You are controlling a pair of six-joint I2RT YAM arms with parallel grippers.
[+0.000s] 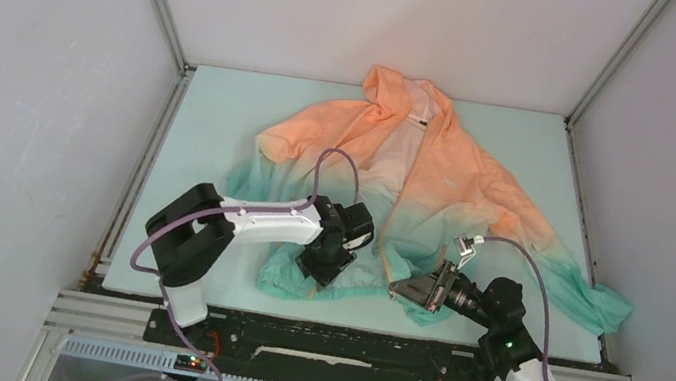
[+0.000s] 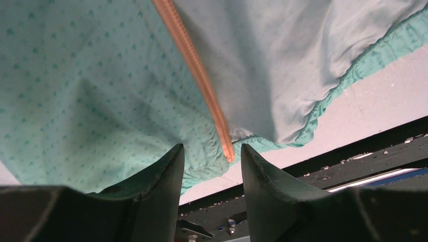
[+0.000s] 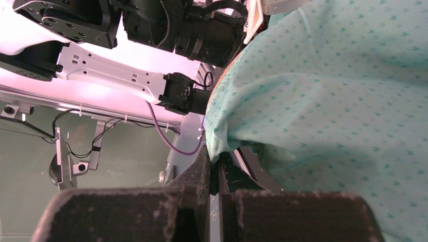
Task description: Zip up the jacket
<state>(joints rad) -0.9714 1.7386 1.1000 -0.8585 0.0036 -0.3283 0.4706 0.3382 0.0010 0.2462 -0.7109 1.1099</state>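
The jacket [image 1: 437,180] lies spread on the pale mat, hood at the far side, peach-orange at the top and mint-teal at the hem, front open. My left gripper [image 2: 212,154] is open just above the left front panel's hem; the lower end of the orange zipper tape [image 2: 202,75] lies between its fingertips [image 2: 169,166], untouched. My right gripper [image 3: 216,161] is shut on a fold of the teal fabric [image 3: 323,101] at the right front panel's bottom corner. In the top view the left gripper [image 1: 322,267] and right gripper [image 1: 405,290] flank the open front near the hem.
The mat's [image 1: 226,103] near edge and the black base rail [image 1: 341,345] lie just below the hem. White enclosure walls [image 1: 31,54] stand on three sides. The right sleeve [image 1: 591,294] reaches the mat's right edge.
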